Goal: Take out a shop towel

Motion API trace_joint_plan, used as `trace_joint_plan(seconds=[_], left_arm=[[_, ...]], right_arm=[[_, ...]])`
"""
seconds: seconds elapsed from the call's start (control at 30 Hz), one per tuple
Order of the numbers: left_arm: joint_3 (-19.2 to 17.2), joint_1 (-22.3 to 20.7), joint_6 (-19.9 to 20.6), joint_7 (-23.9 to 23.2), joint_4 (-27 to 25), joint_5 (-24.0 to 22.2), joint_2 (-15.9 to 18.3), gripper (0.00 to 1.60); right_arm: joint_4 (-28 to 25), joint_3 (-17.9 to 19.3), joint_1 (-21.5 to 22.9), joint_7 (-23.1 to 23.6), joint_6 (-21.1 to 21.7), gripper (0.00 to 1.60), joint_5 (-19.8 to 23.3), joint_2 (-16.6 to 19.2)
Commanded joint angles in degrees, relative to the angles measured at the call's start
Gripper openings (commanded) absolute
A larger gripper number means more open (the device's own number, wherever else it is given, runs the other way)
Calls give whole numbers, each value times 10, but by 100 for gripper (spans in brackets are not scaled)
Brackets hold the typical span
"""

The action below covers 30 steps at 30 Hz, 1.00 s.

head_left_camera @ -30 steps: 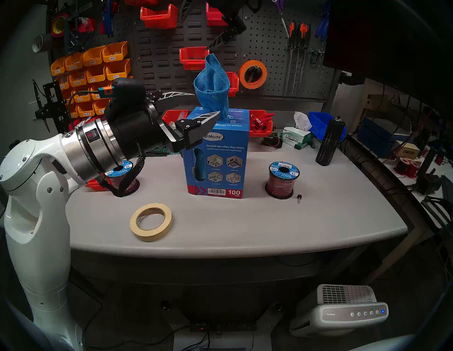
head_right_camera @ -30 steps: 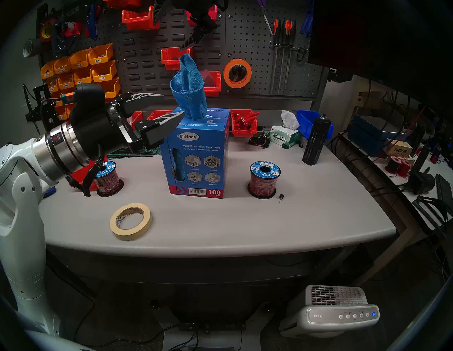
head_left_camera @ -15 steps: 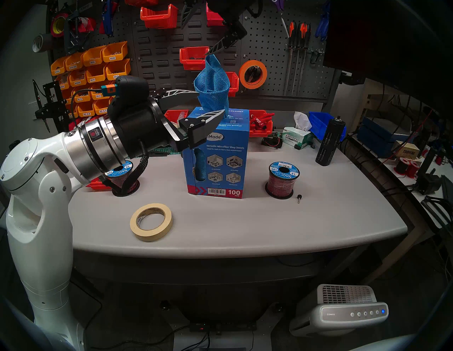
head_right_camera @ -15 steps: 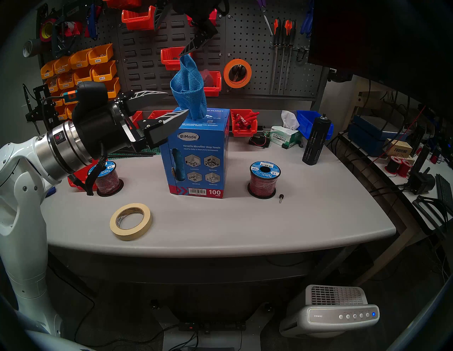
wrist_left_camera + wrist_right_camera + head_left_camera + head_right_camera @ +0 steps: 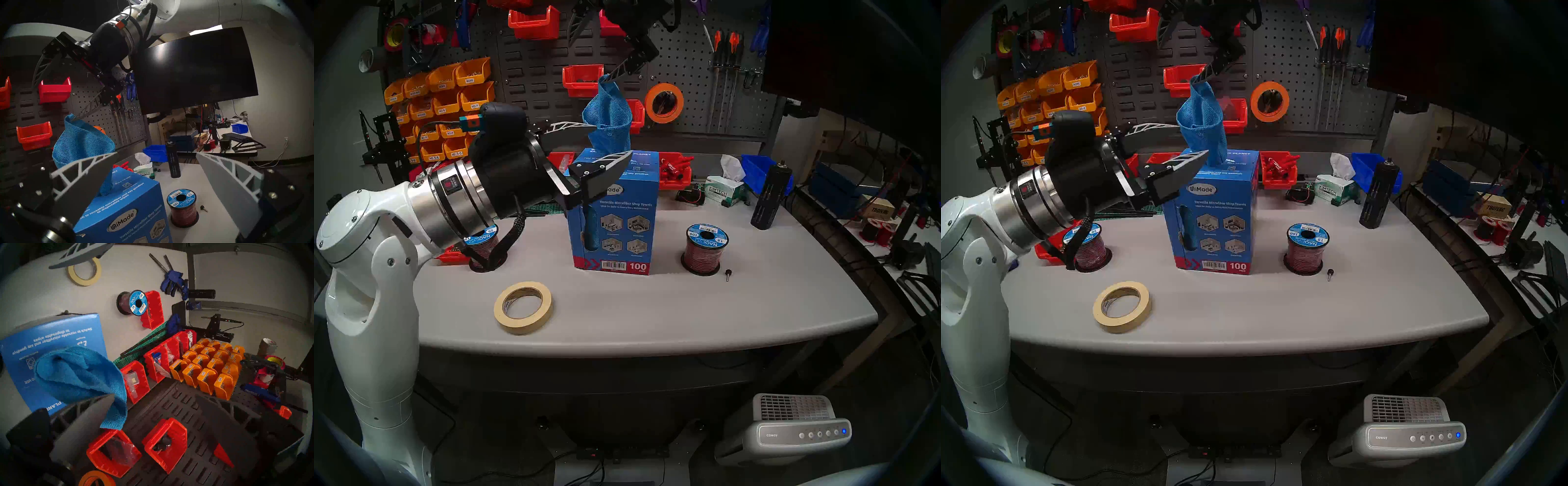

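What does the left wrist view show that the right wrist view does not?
Only the left wrist view shows the right pincer from outside, open, one fingertip at the shop towel's top corner, plus the Kimtech tissue box and the black monitor. Only the right wrist view shows the masking tape roll and the orange bins. Both show the blue shop towel standing out of the UniMade carton.
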Motion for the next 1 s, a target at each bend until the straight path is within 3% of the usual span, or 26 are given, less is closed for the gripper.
trace_joint_plan(seconds=[0.0,0.97], left_arm=[[-1,-15,-9,3,-7,2,-1,160],[4,-15,-14,18,-7,7,-5,160]], right_arm=[[7,-2,15,35,1,160,2,9],[2,-11,14,34,1,160,3,19]])
